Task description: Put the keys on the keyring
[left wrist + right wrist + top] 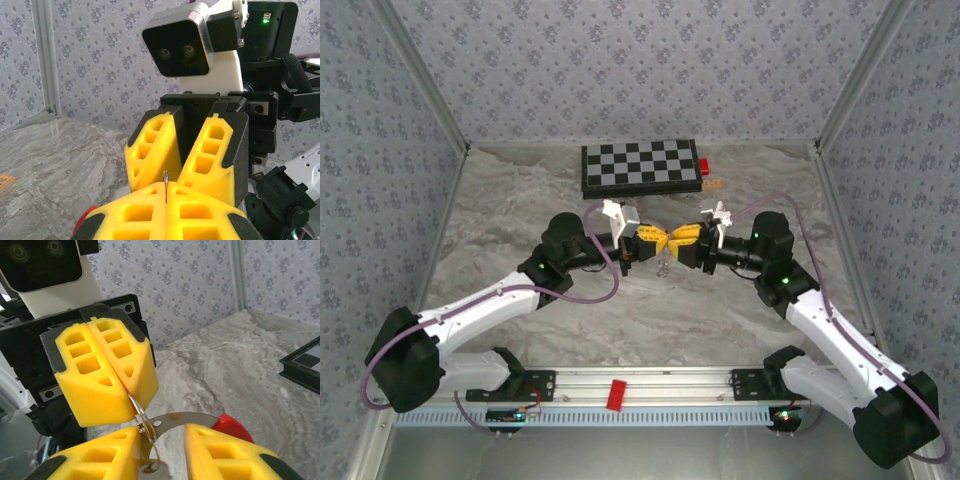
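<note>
The keyring (185,416) hangs in mid-air between the two hands, above the middle of the table (520,230). Its grey band curves round to a short red section (232,427). The left hand (131,390) is pressed together, pinching the ring's thin edge at its fingertips. The right hand (164,435) meets it tip to tip with its fingers spread. The band crosses the gap between them, and nothing looks gripped there.

A small piece (150,468) dangles low on the ring, too blurred to name. What is probably a block (713,184), small and orange, lies on the table just beside the chessboard (640,165), well apart from the ring.

The left pinch is on a thin edge and could slip. The right hand would do best to close squarely on the band, without twisting or tugging it.
</note>
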`<control>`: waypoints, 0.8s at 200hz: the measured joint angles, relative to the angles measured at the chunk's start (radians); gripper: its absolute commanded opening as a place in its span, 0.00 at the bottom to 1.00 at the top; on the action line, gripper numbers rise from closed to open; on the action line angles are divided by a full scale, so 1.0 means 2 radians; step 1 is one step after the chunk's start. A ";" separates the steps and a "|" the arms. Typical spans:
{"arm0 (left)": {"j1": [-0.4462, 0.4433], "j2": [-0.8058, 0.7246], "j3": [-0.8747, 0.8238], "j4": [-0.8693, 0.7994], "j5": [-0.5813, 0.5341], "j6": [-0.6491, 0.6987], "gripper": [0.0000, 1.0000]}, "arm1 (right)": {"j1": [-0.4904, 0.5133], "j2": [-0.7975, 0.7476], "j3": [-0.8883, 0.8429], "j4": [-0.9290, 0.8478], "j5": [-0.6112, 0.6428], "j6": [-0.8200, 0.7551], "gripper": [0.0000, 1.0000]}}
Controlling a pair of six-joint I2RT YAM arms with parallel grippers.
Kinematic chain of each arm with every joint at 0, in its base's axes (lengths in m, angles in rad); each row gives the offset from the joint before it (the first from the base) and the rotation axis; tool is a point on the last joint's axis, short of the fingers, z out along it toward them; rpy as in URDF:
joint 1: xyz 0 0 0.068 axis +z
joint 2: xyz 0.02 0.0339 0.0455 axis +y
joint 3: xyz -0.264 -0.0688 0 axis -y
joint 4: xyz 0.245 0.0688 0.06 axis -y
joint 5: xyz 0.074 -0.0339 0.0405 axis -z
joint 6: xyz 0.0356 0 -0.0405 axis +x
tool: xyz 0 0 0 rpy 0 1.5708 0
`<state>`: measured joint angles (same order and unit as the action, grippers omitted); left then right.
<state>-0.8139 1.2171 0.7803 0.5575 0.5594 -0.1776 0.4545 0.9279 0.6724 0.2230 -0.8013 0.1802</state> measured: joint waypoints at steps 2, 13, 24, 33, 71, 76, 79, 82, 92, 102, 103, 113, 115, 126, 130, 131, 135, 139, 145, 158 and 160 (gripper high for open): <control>0.000 0.000 0.000 0.000 0.000 0.000 0.00 | 0.000 0.001 0.000 0.000 0.000 0.000 0.24; 0.000 0.000 0.000 0.000 -0.002 0.000 0.00 | 0.001 0.002 0.002 0.002 -0.002 0.000 0.22; 0.000 0.000 0.000 0.000 -0.002 0.000 0.00 | 0.002 0.002 0.002 0.003 -0.004 0.001 0.16; 0.000 0.000 0.000 0.000 -0.003 0.000 0.00 | 0.003 0.002 0.003 0.004 -0.006 -0.002 0.10; 0.002 0.000 0.000 0.000 -0.010 0.000 0.00 | 0.004 0.002 0.007 -0.005 -0.013 -0.008 0.00; 0.002 0.000 0.000 -0.001 -0.009 0.000 0.00 | 0.004 0.002 0.010 -0.010 -0.013 -0.011 0.00; 0.002 0.000 0.000 -0.001 -0.010 0.000 0.00 | 0.004 0.002 0.011 -0.013 -0.013 -0.013 0.00; 0.002 0.000 0.000 -0.001 -0.009 0.000 0.00 | 0.004 0.002 0.012 -0.016 -0.013 -0.016 0.00; 0.001 -0.001 0.000 -0.004 -0.010 0.002 0.01 | 0.004 0.001 0.020 -0.034 -0.013 -0.026 0.00; 0.001 -0.005 0.000 -0.011 -0.009 0.006 0.07 | 0.004 0.001 0.029 -0.056 -0.012 -0.038 0.00; 0.001 -0.005 0.000 -0.012 -0.009 0.006 0.07 | 0.004 0.001 0.030 -0.059 -0.012 -0.039 0.00; 0.001 -0.010 0.000 -0.020 -0.009 0.012 0.15 | 0.005 0.002 0.043 -0.085 -0.012 -0.056 0.00; 0.001 -0.012 0.000 -0.023 -0.009 0.014 0.17 | 0.006 0.003 0.046 -0.092 -0.012 -0.060 0.00; 0.001 -0.019 0.000 -0.034 -0.008 0.021 0.24 | 0.007 0.005 0.063 -0.122 -0.011 -0.076 0.00; 0.001 -0.021 0.000 -0.039 -0.007 0.022 0.26 | 0.007 0.007 0.070 -0.133 -0.009 -0.083 0.00; 0.001 -0.022 0.000 -0.041 -0.007 0.023 0.26 | 0.007 0.007 0.073 -0.137 -0.009 -0.085 0.00; 0.001 -0.025 0.000 -0.046 -0.006 0.028 0.28 | 0.007 0.009 0.079 -0.147 -0.007 -0.091 0.00; 0.002 -0.027 0.000 -0.051 -0.005 0.030 0.30 | 0.007 0.012 0.088 -0.160 -0.004 -0.098 0.00; 0.003 -0.031 0.000 -0.062 -0.004 0.035 0.30 | 0.007 0.017 0.101 -0.178 -0.001 -0.108 0.00; 0.006 -0.036 0.000 -0.083 -0.002 0.046 0.31 | 0.007 0.032 0.130 -0.223 0.005 -0.131 0.00; 0.006 -0.037 0.000 -0.086 -0.001 0.048 0.31 | 0.007 0.035 0.135 -0.230 0.005 -0.135 0.00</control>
<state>-0.8013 1.1431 0.7807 0.3855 0.5568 -0.0811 0.4694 0.9977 0.9424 -0.2371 -0.7906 -0.0898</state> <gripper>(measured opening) 0.304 0.045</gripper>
